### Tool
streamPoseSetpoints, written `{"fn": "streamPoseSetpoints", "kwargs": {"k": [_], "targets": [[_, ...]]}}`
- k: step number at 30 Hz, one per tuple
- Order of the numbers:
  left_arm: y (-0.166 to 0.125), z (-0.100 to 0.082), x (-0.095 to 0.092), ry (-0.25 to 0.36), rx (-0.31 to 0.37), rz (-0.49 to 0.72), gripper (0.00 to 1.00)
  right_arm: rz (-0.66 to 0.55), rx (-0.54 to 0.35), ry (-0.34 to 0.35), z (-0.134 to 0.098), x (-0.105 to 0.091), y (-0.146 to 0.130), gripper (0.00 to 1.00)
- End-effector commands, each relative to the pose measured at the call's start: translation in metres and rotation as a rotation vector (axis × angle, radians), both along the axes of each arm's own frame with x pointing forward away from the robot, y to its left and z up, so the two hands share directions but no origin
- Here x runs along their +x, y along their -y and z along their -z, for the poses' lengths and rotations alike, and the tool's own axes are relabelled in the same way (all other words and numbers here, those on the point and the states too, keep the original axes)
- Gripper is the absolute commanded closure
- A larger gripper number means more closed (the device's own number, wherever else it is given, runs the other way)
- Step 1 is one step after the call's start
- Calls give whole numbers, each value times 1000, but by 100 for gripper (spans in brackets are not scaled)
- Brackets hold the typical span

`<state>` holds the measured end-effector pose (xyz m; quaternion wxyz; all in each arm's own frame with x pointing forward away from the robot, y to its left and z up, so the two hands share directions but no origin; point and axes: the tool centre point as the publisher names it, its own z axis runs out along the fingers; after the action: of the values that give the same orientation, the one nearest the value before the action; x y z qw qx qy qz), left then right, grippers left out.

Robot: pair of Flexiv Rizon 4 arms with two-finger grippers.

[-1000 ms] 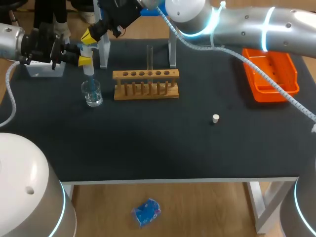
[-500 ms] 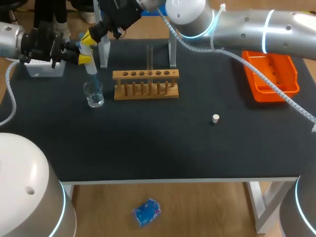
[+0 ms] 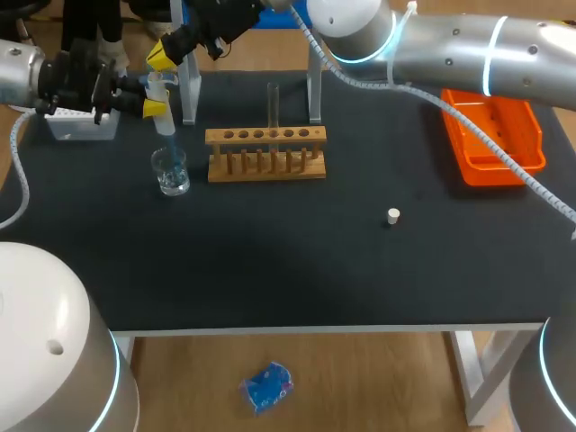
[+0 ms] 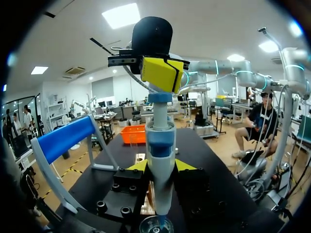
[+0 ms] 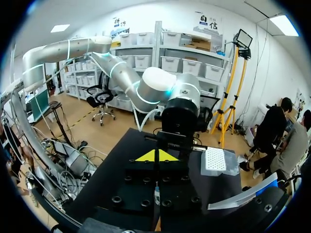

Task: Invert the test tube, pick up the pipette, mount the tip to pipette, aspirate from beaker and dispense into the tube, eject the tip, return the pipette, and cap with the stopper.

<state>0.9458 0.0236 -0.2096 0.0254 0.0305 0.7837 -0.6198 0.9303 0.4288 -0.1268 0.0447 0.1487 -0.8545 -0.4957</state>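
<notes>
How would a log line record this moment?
left pincer: shut on blue-and-white plastic pipette | pipette tip: over clear glass beaker | right pincer: shut, at pipette's top

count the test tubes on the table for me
1. A single test tube stands upright in the wooden rack, in a hole near its middle. The rack's other holes look empty, and none seems hidden.

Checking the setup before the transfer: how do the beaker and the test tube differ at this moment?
The beaker is short and wide; the test tube is tall and thin. The beaker stands on the table beside the wooden rack; the test tube stands in that rack. The pipette hangs over the beaker, not the test tube. Both are clear and upright.
</notes>
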Motion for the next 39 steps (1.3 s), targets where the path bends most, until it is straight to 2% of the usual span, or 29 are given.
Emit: {"fn": "streamPoseSetpoints", "kwargs": {"k": [1, 17, 18, 19, 27, 39], "targets": [[0, -1, -1, 0, 3, -1, 100, 6, 7, 12, -8, -3, 7, 100], [0, -1, -1, 0, 3, -1, 100, 26, 18, 58, -26, 3, 23, 100], [0, -1, -1, 0, 3, -1, 100, 31, 16, 62, -26, 3, 24, 68], [0, -1, -1, 0, 3, -1, 100, 34, 17, 62, -27, 4, 26, 0], [0, -1, -1, 0, 3, -1, 100, 72, 38, 73, -30, 9, 51, 0], [0, -1, -1, 0, 3, -1, 100, 89, 36, 102, -16, 10, 105, 0]]}}
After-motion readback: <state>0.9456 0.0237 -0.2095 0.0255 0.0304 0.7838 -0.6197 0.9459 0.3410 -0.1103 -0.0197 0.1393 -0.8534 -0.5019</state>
